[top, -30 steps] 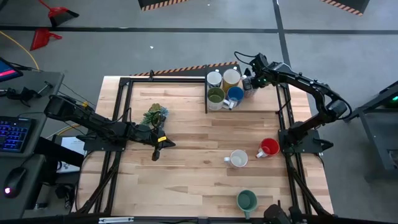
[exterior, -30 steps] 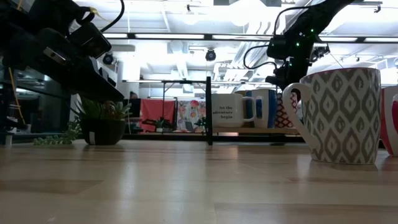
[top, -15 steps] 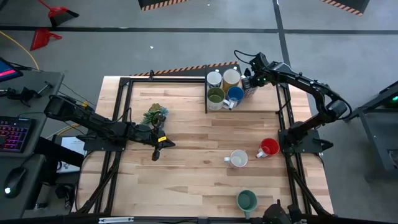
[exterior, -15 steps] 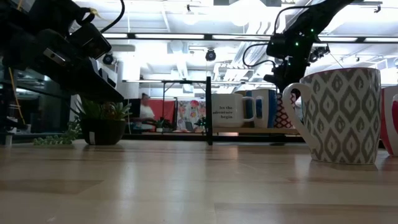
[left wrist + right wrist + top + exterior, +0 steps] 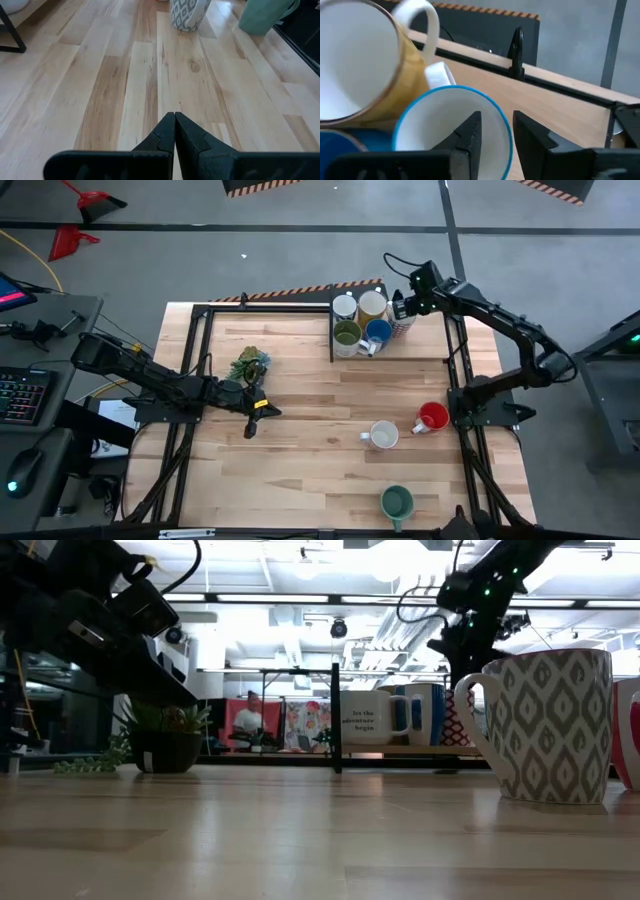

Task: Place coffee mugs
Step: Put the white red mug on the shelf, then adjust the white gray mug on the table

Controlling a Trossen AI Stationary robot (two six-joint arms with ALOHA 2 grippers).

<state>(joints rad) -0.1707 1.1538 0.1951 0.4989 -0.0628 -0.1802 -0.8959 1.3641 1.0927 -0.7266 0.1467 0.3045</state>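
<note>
- Although my right gripper (image 5: 496, 119) hangs right over the group around the cream mug (image 5: 372, 304), it pinches nothing: its two fingers stand apart. As far as the wrist view shows, they are above the rim of a blue-rimmed mug (image 5: 451, 125) with daylight on both sides.
- The blue-rimmed mug stands just beside the cream mug. The white mug (image 5: 344, 306), the olive mug (image 5: 347, 334) and the blue mug (image 5: 378, 331) crowd the cream mug's other sides, some touching.
- Three mugs are not yet gathered: the grey patterned mug (image 5: 383, 436), the red mug (image 5: 433, 417) and the teal mug (image 5: 396, 502). All stand well apart from the cream mug, across the table (image 5: 300, 395).
- My left gripper (image 5: 174, 131) waits with its fingers pressed together, empty. It is well apart from the cream mug and near the plant sprig (image 5: 250, 365).
- Hazard 1: both fingers are above the blue-rimmed mug's rim. Any dip as I move away could hook the wall and tip that mug into the cream mug.
- Hazard 2: the group is packed tight. A knock on one mug would likely pass along to its neighbours and push them out of place.
- Hazard 3: the cream mug is hemmed in by other mugs. The next mug brought in could strike a handle on the way down if I misjudge its turn.
</note>
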